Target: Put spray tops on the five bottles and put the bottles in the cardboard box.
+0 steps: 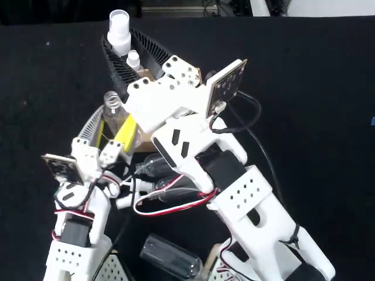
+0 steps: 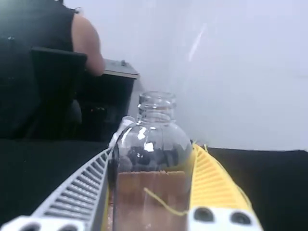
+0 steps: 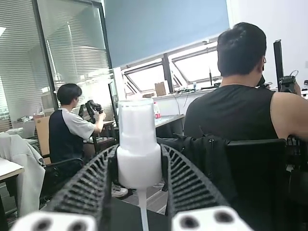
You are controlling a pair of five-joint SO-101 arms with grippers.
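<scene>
While the left gripper [image 2: 152,161] is clamping an uncapped clear bottle [image 2: 153,144] upright, the right gripper [image 3: 139,161] is pinching a white spray top [image 3: 138,139]; a spare bottle [image 1: 173,257] is lying near, unboxed.

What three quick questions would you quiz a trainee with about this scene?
1. What is held between the fingers of the right gripper? A) a spray top B) a cardboard lid C) nothing
2. True or false: the bottle in the left gripper already has its top on.
3. Fill in: at the high view's lower edge, another bottle lies on its ____.
Key: 1 A; 2 false; 3 side.
</scene>
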